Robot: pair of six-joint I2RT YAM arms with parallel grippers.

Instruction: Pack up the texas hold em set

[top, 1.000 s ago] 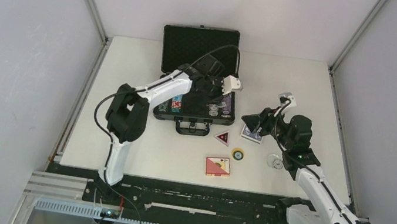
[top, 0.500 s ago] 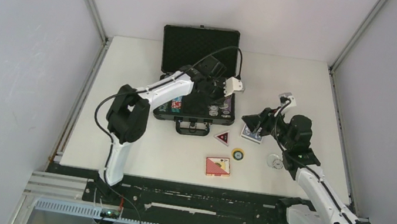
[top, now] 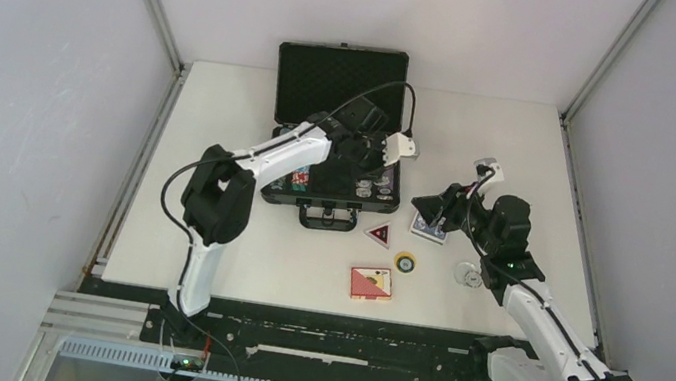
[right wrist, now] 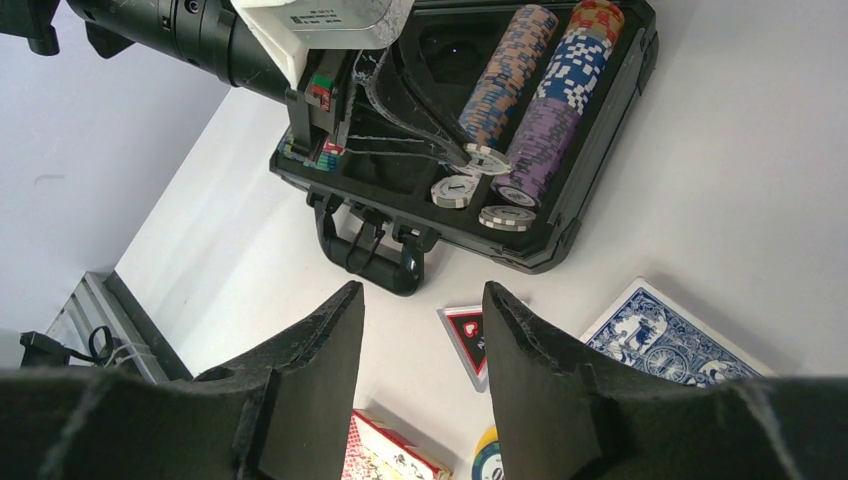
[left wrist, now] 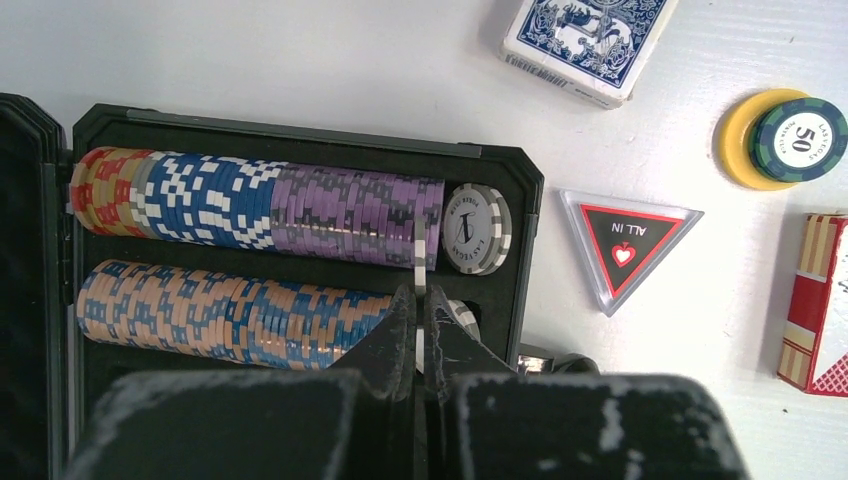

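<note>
A white table between pale panels bears the open black briefcase at its far middle. From overhead the left arm hides most of its chip rows. The right gripper hangs spread and empty near the blue deck, which its own finger partly covers. The left gripper pinches a grey-white chip edge-on over the case, with only the rim showing.

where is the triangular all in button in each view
Top external: the all in button lies on the table just right of the briefcase handle.
Left wrist: the button is right of centre, off the case's corner.
Right wrist: the button is at bottom centre, partly hidden behind the right gripper.
Shared landmark: the blue card deck, near the button in every view.
</note>
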